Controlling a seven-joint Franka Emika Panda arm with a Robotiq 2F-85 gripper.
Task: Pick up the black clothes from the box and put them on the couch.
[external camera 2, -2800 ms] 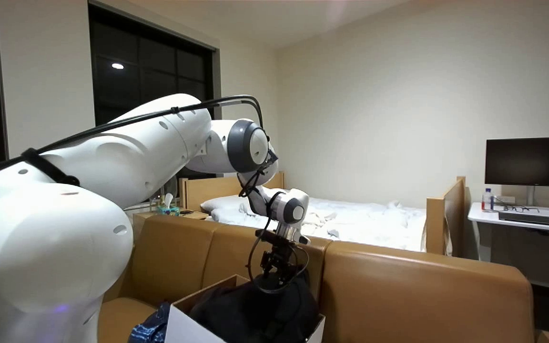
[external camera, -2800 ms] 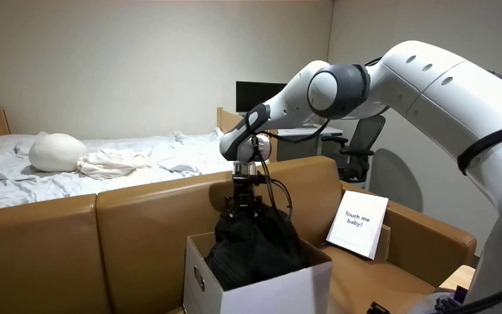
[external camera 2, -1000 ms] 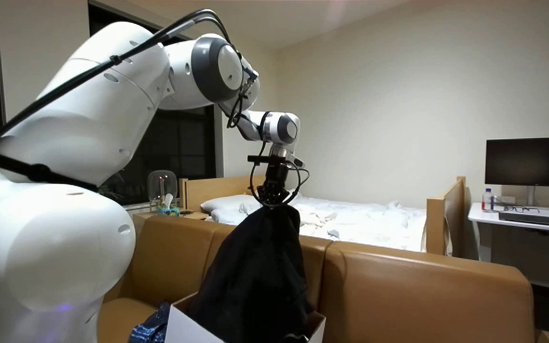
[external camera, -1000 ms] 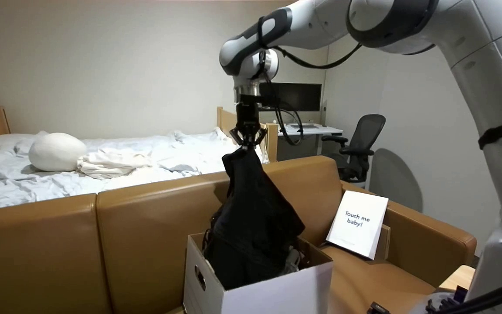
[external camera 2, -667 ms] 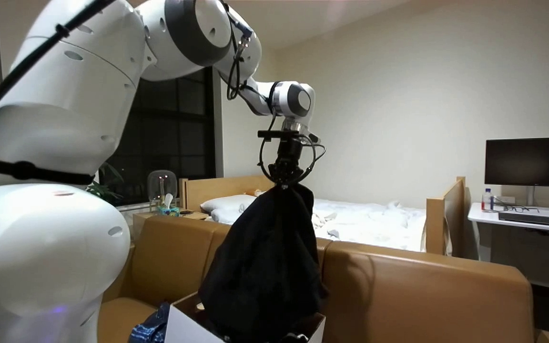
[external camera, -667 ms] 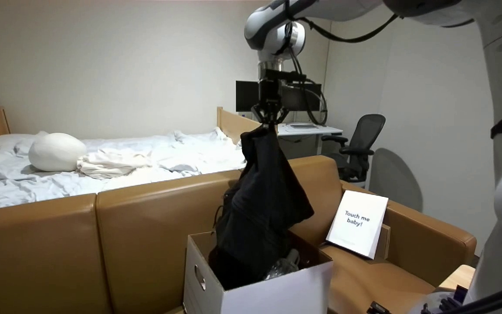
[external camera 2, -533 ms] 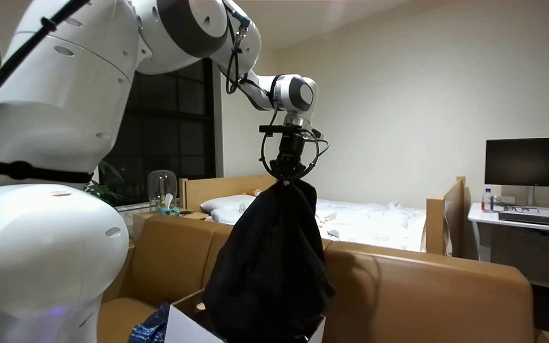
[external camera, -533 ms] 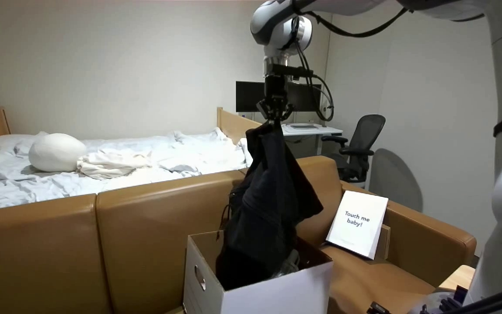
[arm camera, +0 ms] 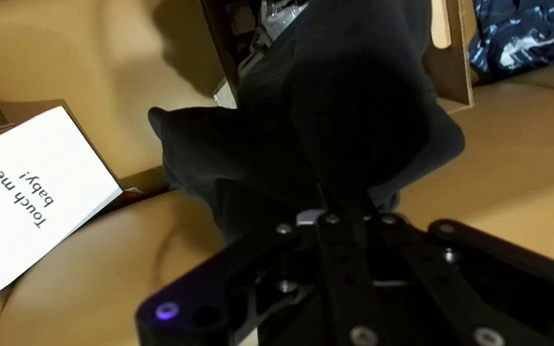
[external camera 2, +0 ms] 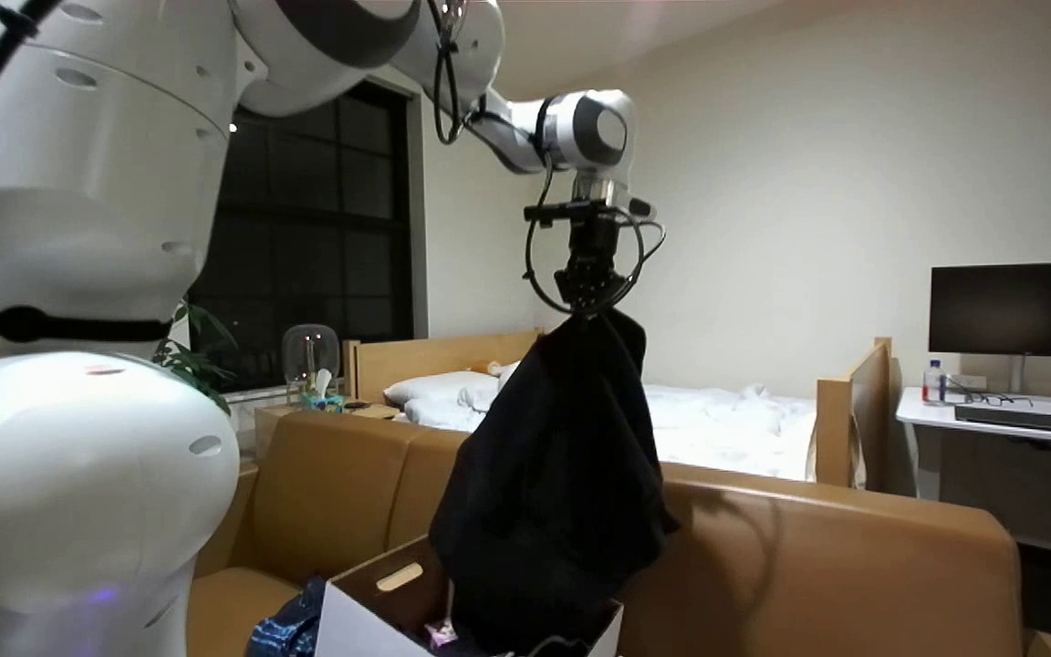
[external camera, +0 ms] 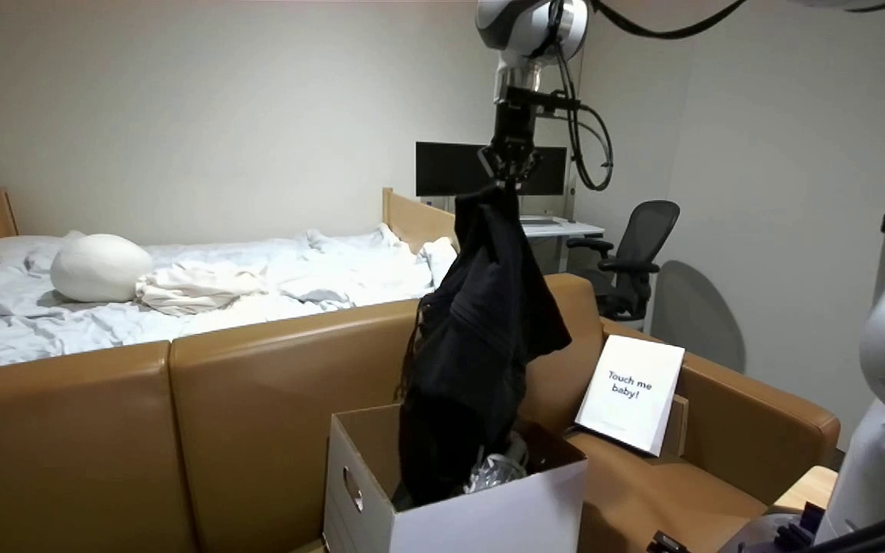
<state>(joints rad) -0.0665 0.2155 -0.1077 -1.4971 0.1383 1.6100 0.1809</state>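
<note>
Free: couch (external camera: pixel 642 484) between box (external camera: pixel 488 514) and card (external camera: pixel 631 395) | Obstacle: black garment (external camera: pixel 481 330), likely reaching into box

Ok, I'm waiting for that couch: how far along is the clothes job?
Done, it seems: the grasp, with the tool shut on a black garment. In hand: that garment, hanging mostly above the box, its lower end inside. Left: probably lifting it clear and laying it on the couch; whether more lie beneath, I can't tell.

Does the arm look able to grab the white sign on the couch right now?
Probably not yet: the claw is shut on the black clothes, whose lower end is down inside the box. Nothing seems to cover the white sign, so with the claw emptied the way should be free.
</note>
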